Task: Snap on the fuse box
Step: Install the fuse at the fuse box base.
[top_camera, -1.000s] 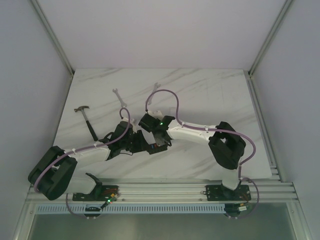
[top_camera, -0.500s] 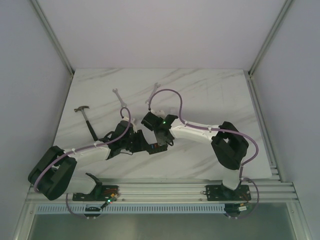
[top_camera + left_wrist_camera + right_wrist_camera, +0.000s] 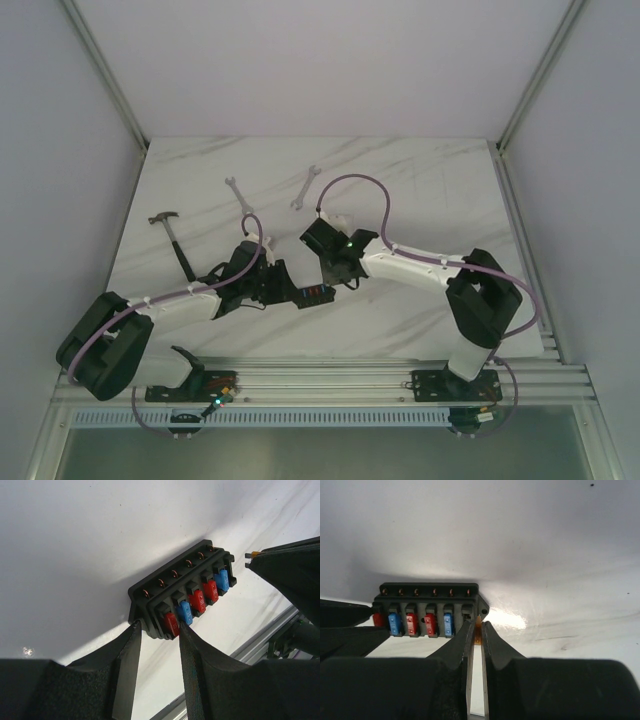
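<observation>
The black fuse box (image 3: 318,293) lies on the marble table, with red and blue fuses in a row (image 3: 196,600) and one empty slot at its right end (image 3: 466,612). My left gripper (image 3: 157,627) is shut on the box's left end, one finger on each side; it also shows in the top view (image 3: 285,287). My right gripper (image 3: 478,625) is shut on a small amber fuse (image 3: 478,630), held just in front of the box's right corner, beside the empty slot. In the top view the right gripper (image 3: 338,275) sits just right of the box.
Two wrenches (image 3: 237,192) (image 3: 306,188) and a hammer (image 3: 175,235) lie on the far left part of the table. An aluminium rail (image 3: 350,375) runs along the near edge. Enclosure walls stand on both sides.
My right arm has swung a little to the right, but its fingertips have stayed by the fuse box's right corner. The left arm has stayed put.
</observation>
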Robot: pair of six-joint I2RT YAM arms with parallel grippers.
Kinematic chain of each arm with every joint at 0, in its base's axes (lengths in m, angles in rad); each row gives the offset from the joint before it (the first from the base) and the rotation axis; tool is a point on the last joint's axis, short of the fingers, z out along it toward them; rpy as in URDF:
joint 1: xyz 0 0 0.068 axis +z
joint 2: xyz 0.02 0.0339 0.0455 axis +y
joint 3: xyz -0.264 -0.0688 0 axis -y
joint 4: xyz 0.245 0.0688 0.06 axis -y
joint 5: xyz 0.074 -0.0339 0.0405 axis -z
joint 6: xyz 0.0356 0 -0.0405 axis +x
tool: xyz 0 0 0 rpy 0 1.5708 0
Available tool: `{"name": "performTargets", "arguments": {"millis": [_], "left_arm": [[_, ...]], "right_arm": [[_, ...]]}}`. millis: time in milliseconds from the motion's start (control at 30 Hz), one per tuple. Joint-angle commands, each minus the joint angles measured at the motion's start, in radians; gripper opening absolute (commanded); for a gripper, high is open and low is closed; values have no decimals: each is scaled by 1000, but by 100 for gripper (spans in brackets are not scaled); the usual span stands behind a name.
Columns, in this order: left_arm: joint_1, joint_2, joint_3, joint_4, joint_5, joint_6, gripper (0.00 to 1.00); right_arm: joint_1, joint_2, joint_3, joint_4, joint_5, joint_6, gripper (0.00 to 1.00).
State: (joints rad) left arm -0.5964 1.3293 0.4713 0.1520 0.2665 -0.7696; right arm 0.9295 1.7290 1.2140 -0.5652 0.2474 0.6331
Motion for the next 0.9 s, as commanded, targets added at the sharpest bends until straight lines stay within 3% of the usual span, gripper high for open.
{"name": "performTargets", "arguments": {"millis": [0,867], "left_arm": [[4,-8,16,-46,8,22,45],[4,-42,-9,-51,72,-22,45]], "right_arm": [[-1,-25,-19,44,-25,35,0],[-1,-37,-65,96,-38,35,0]]}}
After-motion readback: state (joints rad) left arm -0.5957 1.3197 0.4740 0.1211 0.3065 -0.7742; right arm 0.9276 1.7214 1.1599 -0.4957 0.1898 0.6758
